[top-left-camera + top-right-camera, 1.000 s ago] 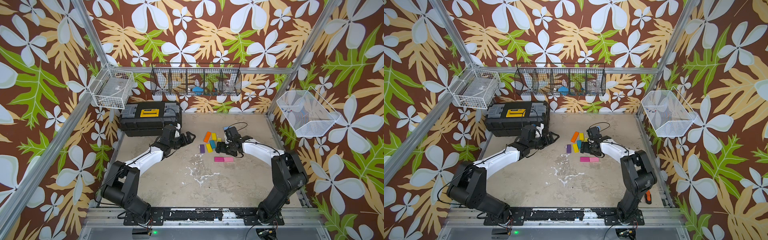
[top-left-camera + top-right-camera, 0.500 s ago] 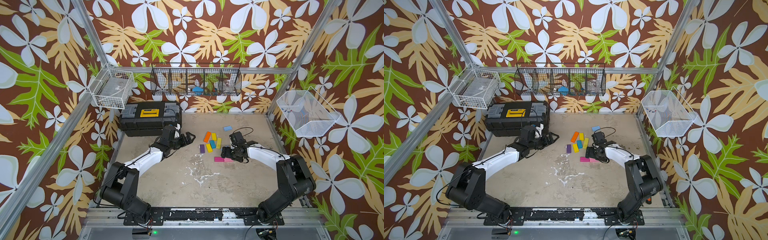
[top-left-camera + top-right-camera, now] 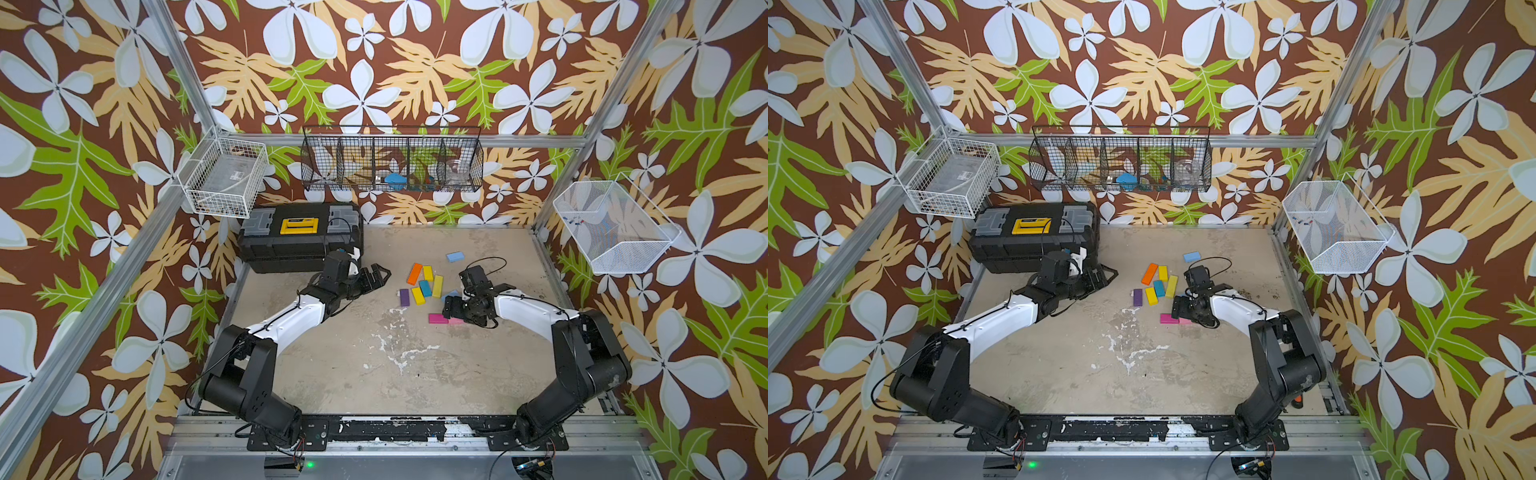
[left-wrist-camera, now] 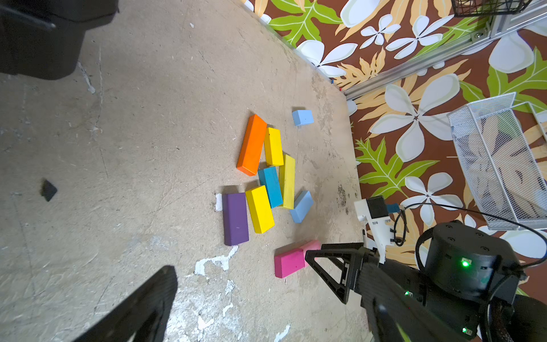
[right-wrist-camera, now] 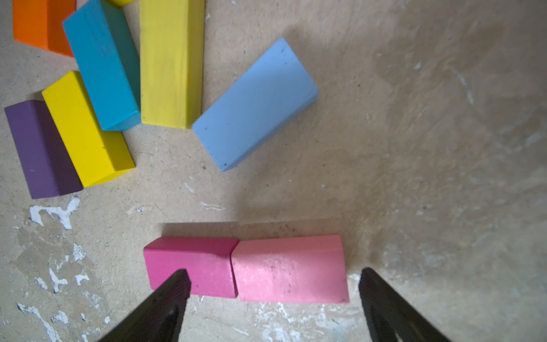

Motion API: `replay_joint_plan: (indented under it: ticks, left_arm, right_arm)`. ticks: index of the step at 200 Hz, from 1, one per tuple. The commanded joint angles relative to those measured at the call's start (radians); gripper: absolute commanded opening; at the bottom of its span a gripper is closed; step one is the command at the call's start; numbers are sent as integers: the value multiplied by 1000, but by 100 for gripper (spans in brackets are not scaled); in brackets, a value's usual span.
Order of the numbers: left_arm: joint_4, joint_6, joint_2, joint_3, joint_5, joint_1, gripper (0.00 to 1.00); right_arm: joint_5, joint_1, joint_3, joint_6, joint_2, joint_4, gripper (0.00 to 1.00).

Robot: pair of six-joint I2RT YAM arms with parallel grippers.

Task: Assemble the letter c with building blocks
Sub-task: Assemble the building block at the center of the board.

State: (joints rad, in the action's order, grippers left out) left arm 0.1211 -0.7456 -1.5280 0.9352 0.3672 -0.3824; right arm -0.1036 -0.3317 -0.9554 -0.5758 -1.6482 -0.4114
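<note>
The right gripper [image 5: 273, 274] is seen low over the table [image 3: 374, 365] with its jaws spread wide and nothing gripped. One fingertip is placed over the magenta block [image 5: 189, 271] and the other just past the outer end of the pink block [image 5: 291, 268]. These two blocks are laid flat, end to end and touching, in a straight line. Near them a loose cluster is formed by a tilted light blue block [image 5: 254, 103], a long yellow block [image 5: 171, 62], a teal block [image 5: 102, 65], a short yellow block [image 5: 85, 130], a purple block [image 5: 40, 149] and an orange block [image 5: 41, 23]. A second light blue block [image 3: 455, 256] is found apart, nearer the back wall. The left gripper [image 3: 380, 278] is held wide open and empty between the black toolbox [image 3: 299, 237] and the cluster, apart from every block.
</note>
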Motion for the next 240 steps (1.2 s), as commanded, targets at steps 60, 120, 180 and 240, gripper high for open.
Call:
replay_joint_plan:
  ticks: [60, 120, 180, 240]
  left_arm:
    - [10, 6, 2, -4, -5, 0, 100]
    - [14, 3, 2, -6, -2, 0, 100]
    - [14, 2, 2, -7, -3, 0, 100]
    - [11, 7, 2, -1, -4, 2, 100]
  right_arm:
    - [-27, 1, 0, -16, -10, 23, 91]
    - [-38, 2, 3, -18, -12, 28, 91]
    - [-44, 1, 5, -19, -9, 28, 90]
    - [-28, 1, -23, -16, 10, 7, 90]
